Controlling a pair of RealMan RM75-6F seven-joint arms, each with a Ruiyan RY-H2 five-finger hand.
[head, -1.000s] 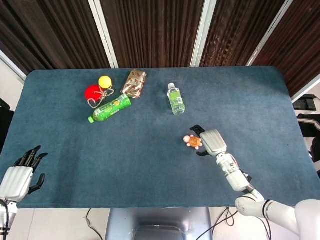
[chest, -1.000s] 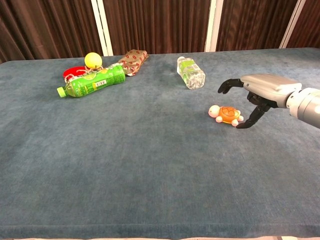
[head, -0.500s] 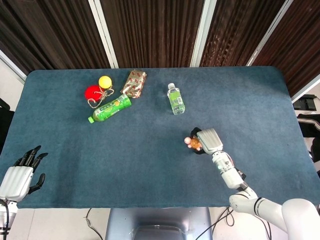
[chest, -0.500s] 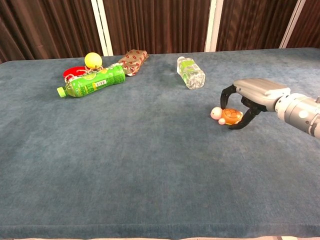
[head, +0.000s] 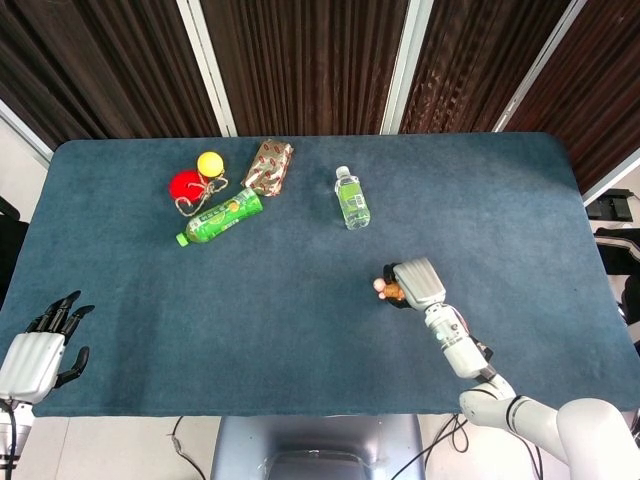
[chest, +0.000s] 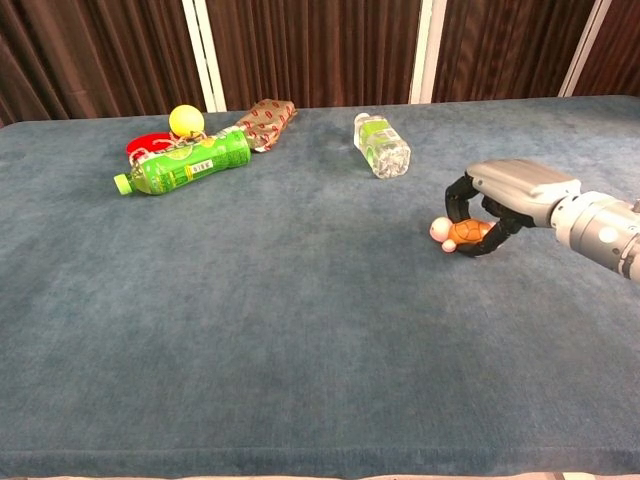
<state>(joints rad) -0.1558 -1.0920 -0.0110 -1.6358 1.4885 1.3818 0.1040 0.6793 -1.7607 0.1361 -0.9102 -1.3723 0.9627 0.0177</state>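
**Toy turtle held in the right hand**

A small orange plastic turtle toy with a pink head (chest: 455, 233) is gripped by the right hand (chest: 497, 197), whose dark fingers (chest: 458, 196) are curled around the shell from above. The toy sits under the palm, its head poking out at 9 o'clock of the hand, resting on the blue felt-covered table (head: 300, 330). A clear plastic water bottle (head: 351, 198) lies at 11 o'clock of the hand, well apart. The left hand (head: 38, 350) is held at the table's near-left corner, fingers spread, nothing in it.
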